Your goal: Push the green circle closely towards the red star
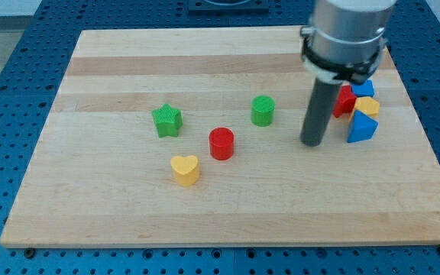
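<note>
The green circle point(263, 111) stands near the middle of the wooden board point(128, 214). The red star point(344, 101) is at the view's right, partly hidden behind my rod, in a tight cluster of blocks. My tip point(312, 143) rests on the board between the two, to the right of and slightly below the green circle and left of the cluster. It touches neither block.
In the cluster with the red star are a yellow block point(367, 106), a blue triangle point(361, 128) and another blue block point(365, 88). A green star point(166, 121), a red circle point(221, 143) and a yellow heart point(185, 169) lie left of centre.
</note>
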